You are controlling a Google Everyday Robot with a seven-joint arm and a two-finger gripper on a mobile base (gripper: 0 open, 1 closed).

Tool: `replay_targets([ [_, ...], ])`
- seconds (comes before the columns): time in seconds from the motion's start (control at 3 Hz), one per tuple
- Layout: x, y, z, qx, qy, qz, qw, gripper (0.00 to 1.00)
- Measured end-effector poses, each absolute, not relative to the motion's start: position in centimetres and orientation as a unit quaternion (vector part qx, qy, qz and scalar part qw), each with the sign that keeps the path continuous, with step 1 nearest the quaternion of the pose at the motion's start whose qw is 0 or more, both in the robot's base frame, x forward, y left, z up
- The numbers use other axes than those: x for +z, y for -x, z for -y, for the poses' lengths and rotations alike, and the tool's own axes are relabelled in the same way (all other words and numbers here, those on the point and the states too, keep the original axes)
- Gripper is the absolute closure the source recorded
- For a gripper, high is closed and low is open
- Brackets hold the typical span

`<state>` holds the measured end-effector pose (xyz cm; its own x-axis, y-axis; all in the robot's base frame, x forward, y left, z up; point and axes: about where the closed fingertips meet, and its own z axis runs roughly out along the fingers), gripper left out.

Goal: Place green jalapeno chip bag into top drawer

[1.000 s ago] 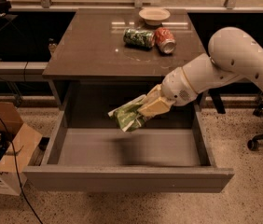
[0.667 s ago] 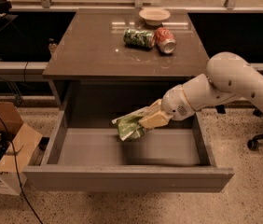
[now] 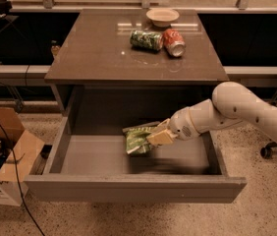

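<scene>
One top drawer point(image 3: 133, 188) stands pulled open nearest, with a cardboard box point(image 3: 6, 156) on the floor to its left. Inside the drawer, my pincer point(image 3: 159, 135) is opening on the green jalapeno chip bag point(image 3: 137, 140), low and tilted. Farther back on the worktop point(image 3: 94, 53), a green can point(image 3: 146, 39) lies against a red can point(image 3: 174, 42), with a pale bowl point(image 3: 162, 16) behind them.

Speckled terrazzo floor point(image 3: 268, 205), cardboard box point(image 3: 11, 149) at left.
</scene>
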<state>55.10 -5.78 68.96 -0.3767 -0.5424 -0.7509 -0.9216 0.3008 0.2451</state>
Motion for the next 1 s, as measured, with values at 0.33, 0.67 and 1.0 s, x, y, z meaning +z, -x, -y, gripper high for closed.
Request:
replay_targets([
  [0.33,69.00,-54.98,5.59,0.342,0.486,-0.755,0.277,0.50],
  [0.67,68.91,-54.93,5.39,0.343,0.487,-0.754,0.276,0.27],
  [1.0,68.83,-54.88,5.19,0.344,0.488,-0.753,0.275,0.04],
])
